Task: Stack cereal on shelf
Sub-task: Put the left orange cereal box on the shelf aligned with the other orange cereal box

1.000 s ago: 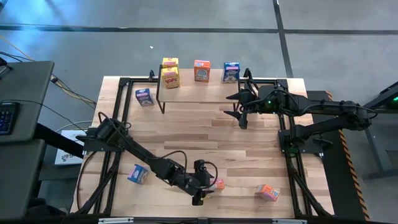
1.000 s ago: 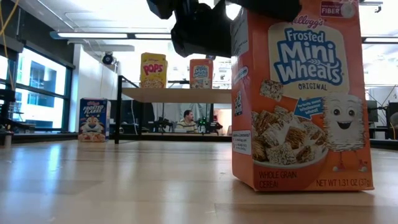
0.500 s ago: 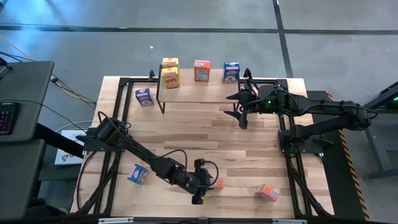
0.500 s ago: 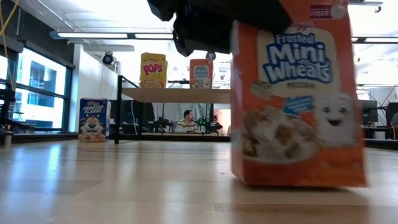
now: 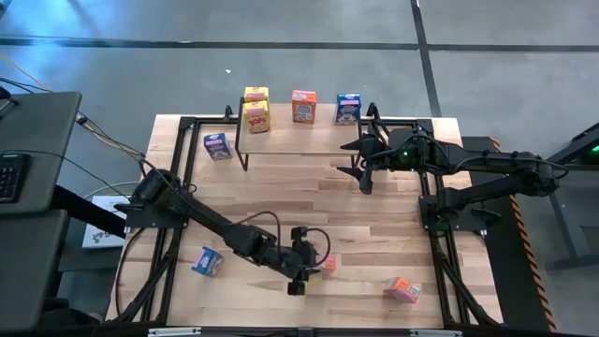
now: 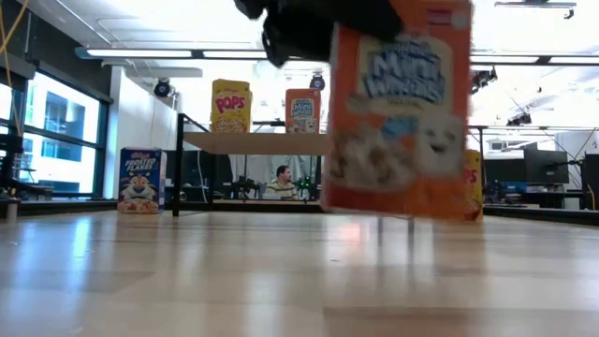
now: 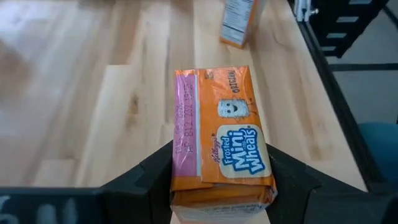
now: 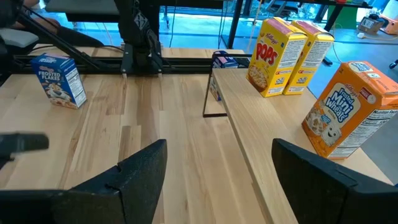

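Near the front edge of the light wooden bench [image 5: 374, 225], well apart from the shelf [image 5: 309, 139], a low rack with a pale plank top on thin black legs that stands at the bench's far edge, the left pincer [image 5: 301, 271] is clamped on an orange Frosted Mini Wheats cardboard box [image 7: 222, 140]. Left wrist view: dark fingers [image 7: 143, 180] press both long sides of that box, printed top end up. Low view: the same box [image 6: 398, 108] hangs clear of the bench, slightly tilted, a gap under its bottom edge. Another orange box [image 5: 402, 289] lies on the bench front, on the right-arm side of the held one, far from the shelf. A blue box [image 5: 208, 262] lies on the bench front toward the left-arm side. On the shelf top stand two yellow Pops boxes [image 5: 256, 108], one just behind the other, then an orange Mini Wheats box [image 5: 303, 108], then a blue box [image 5: 348, 108], spaced along the plank. A blue Frosted Flakes box [image 5: 218, 146] stands upright on the bench just beside the shelf's left-arm end. The right pincer [image 5: 358, 159] hovers at the shelf's right-arm end, its fingers [image 8: 140, 171] spread wide and holding nothing. A seated person [image 6: 279, 183] shows far behind the shelf in the low view.
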{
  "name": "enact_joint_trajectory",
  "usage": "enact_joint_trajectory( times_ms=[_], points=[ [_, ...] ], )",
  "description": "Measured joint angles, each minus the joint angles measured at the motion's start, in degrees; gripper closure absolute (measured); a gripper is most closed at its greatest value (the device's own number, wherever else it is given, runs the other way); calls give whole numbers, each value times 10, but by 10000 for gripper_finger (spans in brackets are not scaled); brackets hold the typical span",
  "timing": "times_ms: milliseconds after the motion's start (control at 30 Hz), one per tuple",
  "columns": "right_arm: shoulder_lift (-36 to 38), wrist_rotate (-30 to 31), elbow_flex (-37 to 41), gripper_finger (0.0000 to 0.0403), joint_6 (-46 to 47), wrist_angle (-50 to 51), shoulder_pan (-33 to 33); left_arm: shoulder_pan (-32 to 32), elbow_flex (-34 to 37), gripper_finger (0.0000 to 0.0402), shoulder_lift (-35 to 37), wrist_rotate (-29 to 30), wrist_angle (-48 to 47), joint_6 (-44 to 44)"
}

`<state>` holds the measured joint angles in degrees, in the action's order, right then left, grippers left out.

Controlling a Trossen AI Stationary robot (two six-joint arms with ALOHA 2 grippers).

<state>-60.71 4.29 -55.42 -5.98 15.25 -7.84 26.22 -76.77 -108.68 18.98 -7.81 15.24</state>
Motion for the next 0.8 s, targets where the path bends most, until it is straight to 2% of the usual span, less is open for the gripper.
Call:
enact_joint_trajectory(
  times_ms=[500, 667, 800],
  points=[
    [0, 0, 0, 121, 0, 5, 0, -48, 1, 221, 119, 46, -139, -77],
    [0, 0, 0, 121, 0, 5, 0, -79, 2, 221, 150, 37, -151, -100],
    [0, 0, 0, 121, 0, 4, 0, -110, 35, 221, 191, 22, -126, -115]
  ],
)
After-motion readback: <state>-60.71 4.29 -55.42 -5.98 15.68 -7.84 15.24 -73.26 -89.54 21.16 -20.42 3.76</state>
